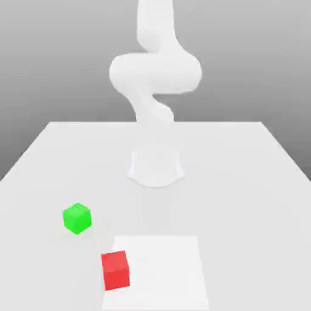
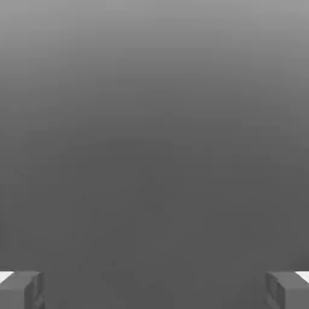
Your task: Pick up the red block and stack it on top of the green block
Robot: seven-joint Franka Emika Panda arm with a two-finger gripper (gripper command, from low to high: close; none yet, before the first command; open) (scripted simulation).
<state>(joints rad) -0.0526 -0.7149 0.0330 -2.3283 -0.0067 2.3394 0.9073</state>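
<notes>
Grey background and a pale bench (image 1: 255, 176) make up the exterior view, where the white arm (image 1: 155, 73) rises from its round base at the far middle, the green block (image 1: 77, 218) sits toward that view's left, and the red block (image 1: 115, 269) lies nearer the camera, just beside the left edge of a whiter square patch (image 1: 164, 270), well apart from the green one. From the hand view, over plain grey, the hand (image 2: 154, 289) is spread wide with nothing between its fingertips (image 2: 21, 288), one at each lower corner.
</notes>
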